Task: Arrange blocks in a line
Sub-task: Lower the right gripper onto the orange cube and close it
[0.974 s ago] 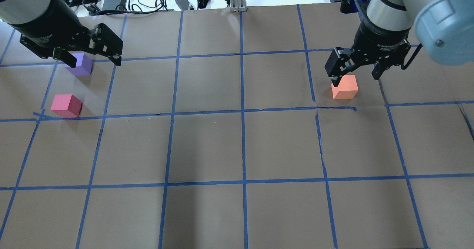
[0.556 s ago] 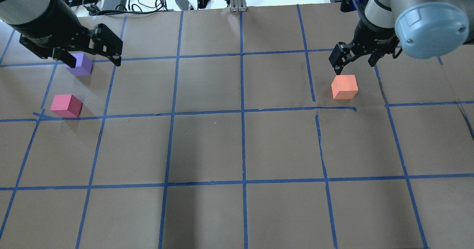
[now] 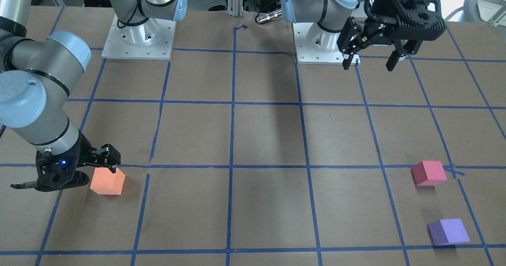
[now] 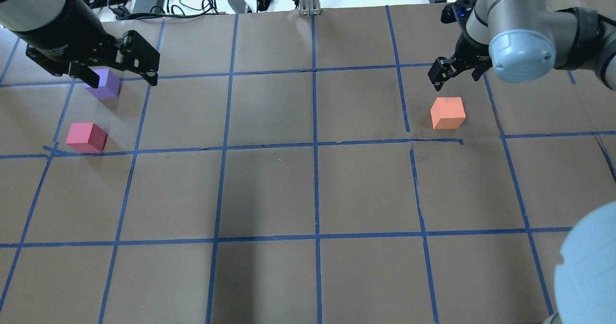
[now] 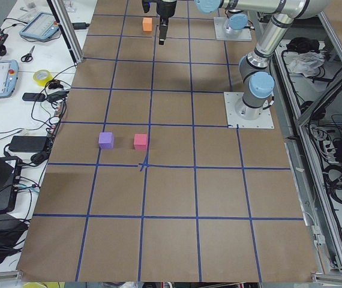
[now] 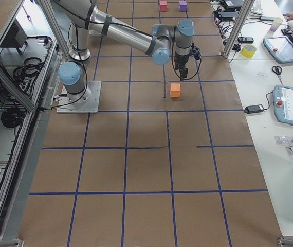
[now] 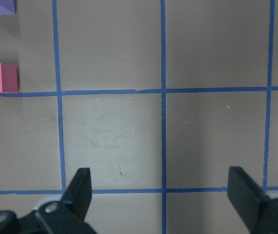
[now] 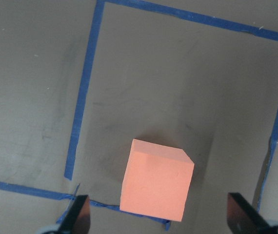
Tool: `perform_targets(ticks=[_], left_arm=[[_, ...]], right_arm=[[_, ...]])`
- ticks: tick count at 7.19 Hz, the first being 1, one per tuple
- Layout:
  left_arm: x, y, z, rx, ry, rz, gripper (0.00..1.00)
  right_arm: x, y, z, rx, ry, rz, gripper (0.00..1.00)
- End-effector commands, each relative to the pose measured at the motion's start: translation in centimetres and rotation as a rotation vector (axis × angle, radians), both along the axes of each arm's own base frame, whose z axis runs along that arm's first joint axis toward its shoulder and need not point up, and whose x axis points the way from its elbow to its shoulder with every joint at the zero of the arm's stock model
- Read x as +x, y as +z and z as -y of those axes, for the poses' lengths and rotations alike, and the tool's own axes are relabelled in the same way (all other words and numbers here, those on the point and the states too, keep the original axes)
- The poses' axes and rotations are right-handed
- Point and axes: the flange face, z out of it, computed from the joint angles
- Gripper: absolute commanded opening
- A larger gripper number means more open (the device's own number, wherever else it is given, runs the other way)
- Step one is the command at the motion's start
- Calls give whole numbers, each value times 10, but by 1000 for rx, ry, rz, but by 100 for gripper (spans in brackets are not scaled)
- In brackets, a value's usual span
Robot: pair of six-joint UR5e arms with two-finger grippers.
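Three blocks on the table and no line yet. The pinkish-red block (image 4: 86,137) and the purple block (image 4: 107,84) sit near each other on the robot's left side of the brown grid, with the orange block (image 4: 447,113) well apart on the far right, resting on a taped corner.

The right gripper (image 4: 455,73) hovers above the orange block, its fingers spread wide and holding nothing. In its wrist view the cube sits low between the two fingertips, turned a little off square to them. The left gripper (image 3: 368,62) hangs high with its fingers spread just as wide, also empty, and both of its neighbouring cubes lie off to one corner of its wrist view.

I'd call this the pick-up stage for the orange stray. The next move calls for a straight descent, a slight wrist turn so the fingers meet flat faces, and a gentle squeeze — then a long carry across toward the pair.
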Motion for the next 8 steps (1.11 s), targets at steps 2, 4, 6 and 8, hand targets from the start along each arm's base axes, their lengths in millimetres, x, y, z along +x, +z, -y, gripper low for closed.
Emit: perform_targets(ticks=[2,4,6,8], left_arm=[[0,0,0,-1,0,0,100],[1,0,0,-1,2,0,100],[1,0,0,-1,3,0,100],[1,0,0,-1,2,0,100]], right_arm=[[-13,-46,12,47,-205,19,100],[-13,-72,15,90,-204,21,100],[-13,-87,16,117,-195,18,100],[-14,-99,16,137,-200,19,68]])
